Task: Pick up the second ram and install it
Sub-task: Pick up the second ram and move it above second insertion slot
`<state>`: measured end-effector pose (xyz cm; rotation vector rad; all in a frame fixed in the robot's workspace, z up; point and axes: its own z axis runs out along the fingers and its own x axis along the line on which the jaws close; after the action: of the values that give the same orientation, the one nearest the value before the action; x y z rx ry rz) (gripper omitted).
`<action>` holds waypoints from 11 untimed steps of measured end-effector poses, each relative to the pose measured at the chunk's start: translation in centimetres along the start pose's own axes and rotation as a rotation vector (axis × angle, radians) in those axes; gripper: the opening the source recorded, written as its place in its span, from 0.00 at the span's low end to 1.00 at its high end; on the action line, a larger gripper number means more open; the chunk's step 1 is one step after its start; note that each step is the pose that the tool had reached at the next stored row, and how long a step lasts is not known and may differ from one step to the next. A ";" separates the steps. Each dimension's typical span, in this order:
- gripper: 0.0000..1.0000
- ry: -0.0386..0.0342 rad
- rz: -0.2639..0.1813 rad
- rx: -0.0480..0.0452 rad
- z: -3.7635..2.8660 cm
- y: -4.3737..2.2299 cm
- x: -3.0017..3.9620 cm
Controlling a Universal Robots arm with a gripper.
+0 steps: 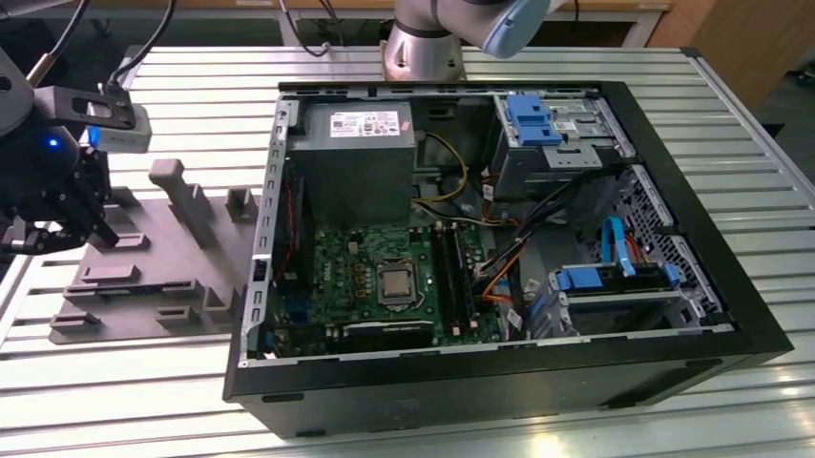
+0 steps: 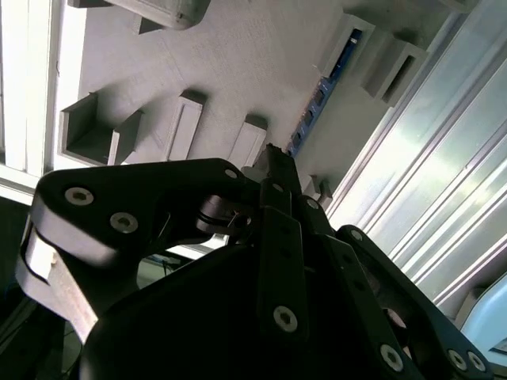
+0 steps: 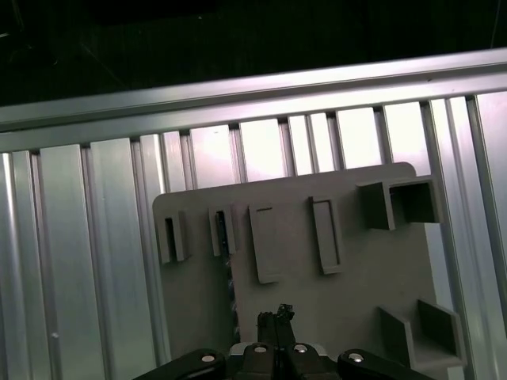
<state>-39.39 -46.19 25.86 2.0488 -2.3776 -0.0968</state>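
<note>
The second ram (image 2: 318,101) is a thin blue-green stick standing on edge between small posts of the grey fixture plate (image 2: 238,63). In the first wrist view the second ram (image 3: 230,277) shows as a thin dark line running from a slot toward my fingertips. My gripper (image 2: 273,154) hovers above the plate with its fingers shut together and nothing between them, its tips just beside one end of the stick. In the exterior view the gripper (image 1: 99,227) sits over the fixture plate (image 1: 159,272) at the exterior view's left.
An open black computer case (image 1: 510,382) lies on the slatted aluminium table (image 1: 128,401) at the exterior view's right of the plate. Inside are the green motherboard (image 1: 344,277) with long black slots (image 1: 452,272), a grey power supply (image 1: 350,153), cables and blue drive brackets (image 1: 598,279).
</note>
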 end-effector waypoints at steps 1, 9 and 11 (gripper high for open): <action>0.11 0.0000 0.000 0.0000 0.05 0.00 0.01; 0.11 -0.0001 0.000 0.0001 0.34 -0.04 0.15; 0.11 0.0000 0.000 0.0000 0.39 -0.05 0.19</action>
<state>-39.39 -46.36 25.46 2.0490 -2.3775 -0.0968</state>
